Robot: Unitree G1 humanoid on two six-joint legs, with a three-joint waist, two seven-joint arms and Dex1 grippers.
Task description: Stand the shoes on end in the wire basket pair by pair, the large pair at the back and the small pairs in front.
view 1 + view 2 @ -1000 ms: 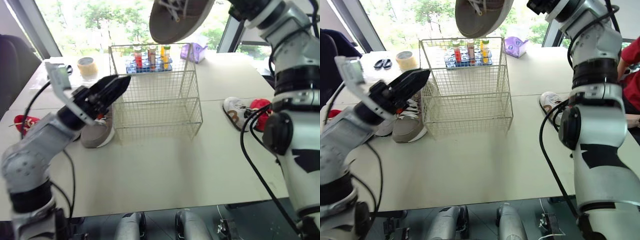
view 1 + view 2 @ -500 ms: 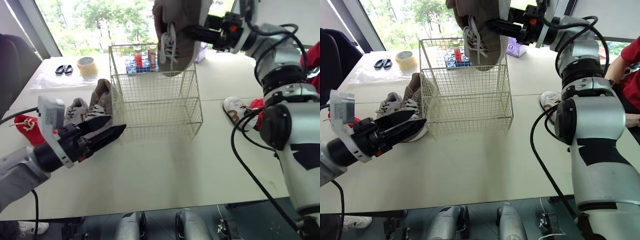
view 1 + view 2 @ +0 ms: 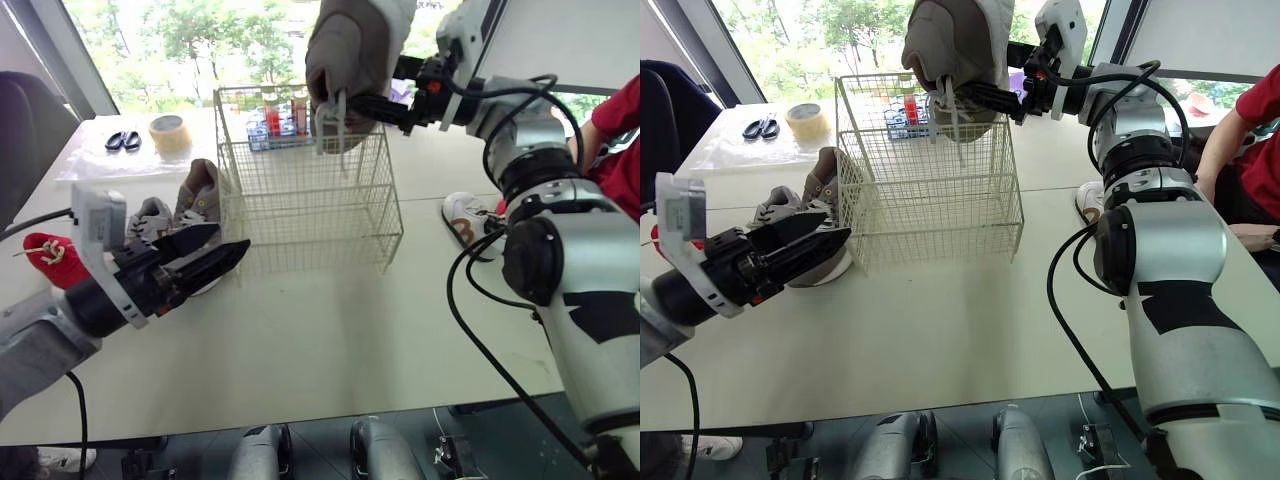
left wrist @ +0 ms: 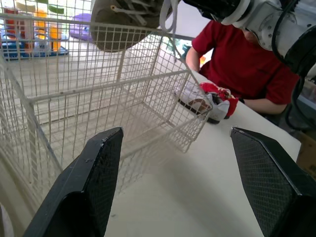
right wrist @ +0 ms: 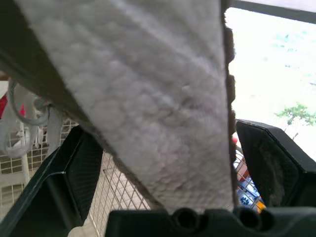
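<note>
Well, the wire basket (image 3: pixel 310 232) sits mid-table, and what I can see reaching inside it is the end of a shoe, with a pair of white laces hanging down. They belong to the large shoe (image 3: pixel 355 50), a grey-tan suede one, on end with its lower end already down inside the back of the basket. The right gripper (image 3: pixel 365 100) is opening its two black fingers to let go of that shoe, one on each side. Behind the basket a blue tray (image 3: pixel 275 118) holds a few coloured bottles. The matching grey shoe (image 3: pixel 200 195) stands on the table against the basket's left wall, with a small grey shoe (image 3: pixel 150 215) beside it. The left gripper (image 3: pixel 228 243) hovers low near the basket's front left corner, fingers spread and holding nothing.
</note>
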